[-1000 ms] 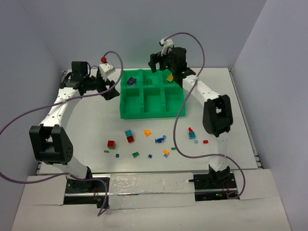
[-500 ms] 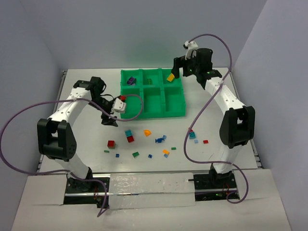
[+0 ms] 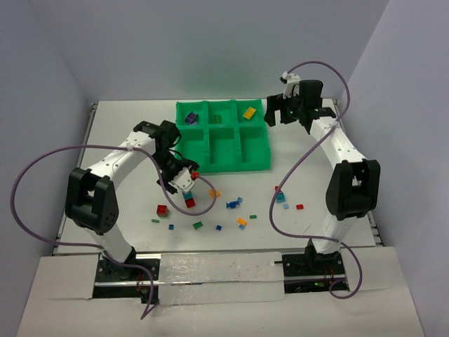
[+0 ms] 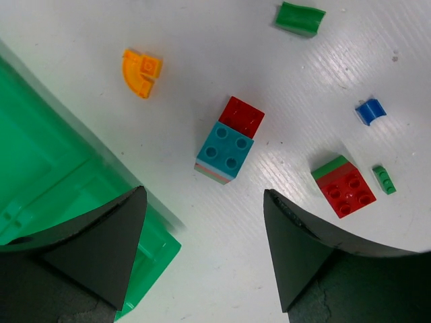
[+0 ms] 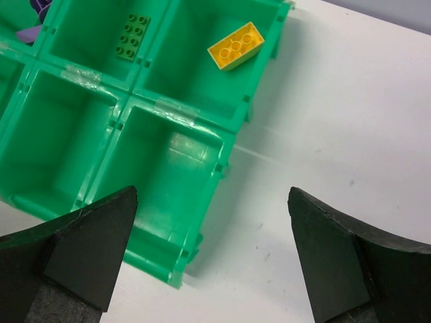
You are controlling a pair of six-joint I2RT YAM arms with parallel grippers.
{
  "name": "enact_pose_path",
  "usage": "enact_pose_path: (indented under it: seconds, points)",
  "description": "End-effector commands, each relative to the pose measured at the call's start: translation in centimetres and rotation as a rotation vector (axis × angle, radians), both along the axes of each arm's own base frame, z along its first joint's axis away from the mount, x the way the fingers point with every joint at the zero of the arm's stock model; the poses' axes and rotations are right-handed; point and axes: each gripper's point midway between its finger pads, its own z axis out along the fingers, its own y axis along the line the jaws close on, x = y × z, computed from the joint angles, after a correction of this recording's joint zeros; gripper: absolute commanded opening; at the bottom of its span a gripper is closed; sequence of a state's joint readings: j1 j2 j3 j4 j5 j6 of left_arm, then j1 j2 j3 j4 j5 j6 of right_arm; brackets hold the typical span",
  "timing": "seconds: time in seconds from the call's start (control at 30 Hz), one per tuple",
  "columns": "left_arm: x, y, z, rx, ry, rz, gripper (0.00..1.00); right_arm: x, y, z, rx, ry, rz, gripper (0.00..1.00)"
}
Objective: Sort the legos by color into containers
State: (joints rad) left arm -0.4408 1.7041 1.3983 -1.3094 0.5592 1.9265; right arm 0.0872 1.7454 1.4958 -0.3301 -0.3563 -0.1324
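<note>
Well, nearest us we see loose legos [image 3: 198, 225] strewn over the table [image 3: 140, 203]. Just beyond, our left gripper [image 4: 203, 202] hangs above a teal brick [image 4: 225, 149] touching a red brick [image 4: 242, 116], jaws apart and empty. Farther off, the green tray [image 3: 223, 167] holds a yellow brick [image 5: 235, 46] in its far right compartment, and our right gripper [image 5: 212, 202] above that corner gapes wide, holding nothing.

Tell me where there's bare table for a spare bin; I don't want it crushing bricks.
Bare: the table right of the green tray, the far-left corner beside the tray, and the near strip between the loose bricks and the arm bases. Crowded: the band before the tray, where the left gripper hovers over a teal brick.
</note>
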Motion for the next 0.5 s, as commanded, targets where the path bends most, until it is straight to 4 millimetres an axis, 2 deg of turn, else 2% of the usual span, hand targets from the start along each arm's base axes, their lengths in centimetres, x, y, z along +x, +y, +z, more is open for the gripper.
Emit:
enact_pose_path:
  seconds: [0.0,0.17,0.47]
  points:
    - [-0.8,-0.4,-1.0,0.018,-0.035,-0.179,0.77,-1.6,-0.7,2.5,-0.012,-0.049,0.008,1.0]
    - [-1.1,-0.5,-1.9,0.047,-0.034,-0.254,0.72,-2.0,-1.5,2.1,-0.03,-0.037,-0.011,1.0]
    - [-1.7,-1.2,-3.5,0.089,-0.017,-0.307,0.7,-2.8,-2.1,2.0,-0.039,-0.03,-0.019,1.0]
